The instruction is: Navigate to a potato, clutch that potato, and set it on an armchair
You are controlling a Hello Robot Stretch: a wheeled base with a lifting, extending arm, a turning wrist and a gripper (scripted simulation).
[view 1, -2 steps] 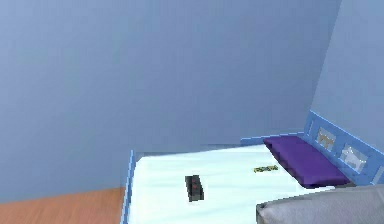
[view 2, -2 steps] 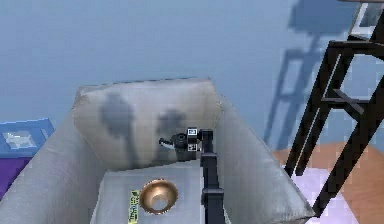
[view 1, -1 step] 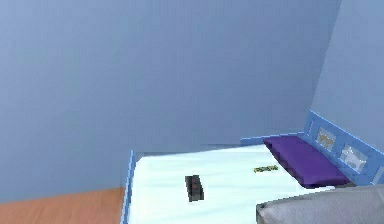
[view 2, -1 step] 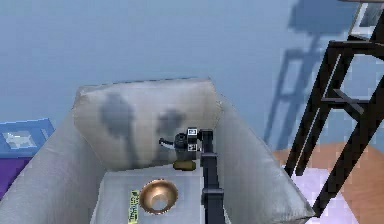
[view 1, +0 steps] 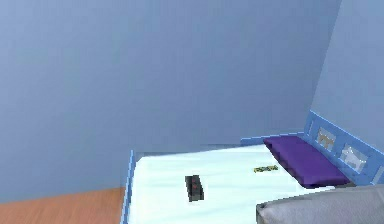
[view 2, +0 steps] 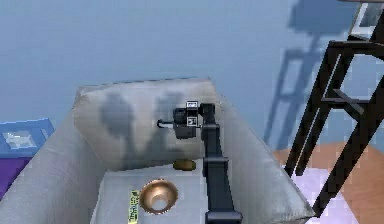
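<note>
Arm side view: over a grey armchair [view 2: 60, 165] the gripper [view 2: 163, 124] hangs before the backrest [view 2: 120, 110] — its load cannot be told — while a brown potato-like lump [view 2: 183, 164] lies on the seat just left of the arm [view 2: 215, 175], so any retreat should rise straight, not brushing it.

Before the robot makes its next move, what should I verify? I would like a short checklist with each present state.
1. Arm is above the armchair seat: ok.
2. Gripper holds something: cannot tell; the backrest is behind it.
3. Potato is on the seat: cannot tell; a small brown lump lies there.
4. Seat has free room: ok, though a golden bowl sits at its front.
5. Dark frame is apart from the arm: ok.
</note>
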